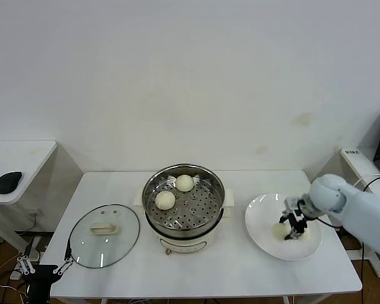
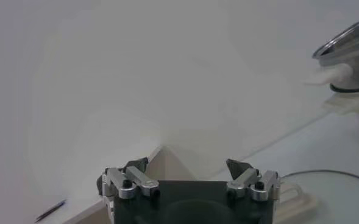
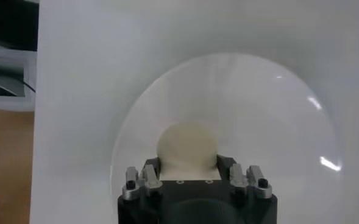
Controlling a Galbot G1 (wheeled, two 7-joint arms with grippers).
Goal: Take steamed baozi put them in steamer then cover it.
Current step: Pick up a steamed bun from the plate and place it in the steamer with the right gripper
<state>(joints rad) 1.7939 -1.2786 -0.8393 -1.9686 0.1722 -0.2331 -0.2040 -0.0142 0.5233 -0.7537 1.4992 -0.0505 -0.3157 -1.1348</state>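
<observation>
baozi [image 3: 186,143] | between right gripper [image 3: 188,164] fingers | on plate [image 3: 277,122]

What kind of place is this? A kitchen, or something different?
Probably a lab or test room set up as a kitchen task, not a home kitchen: a plain white table against a bare wall, a steamer, plate and glass lid on it, cables on the floor and a side desk.

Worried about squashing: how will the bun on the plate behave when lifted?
The bun looks soft and rounded, so it probably dents under the right hand closing on it. Likely light. On the smooth plate it could roll if nudged.
</observation>
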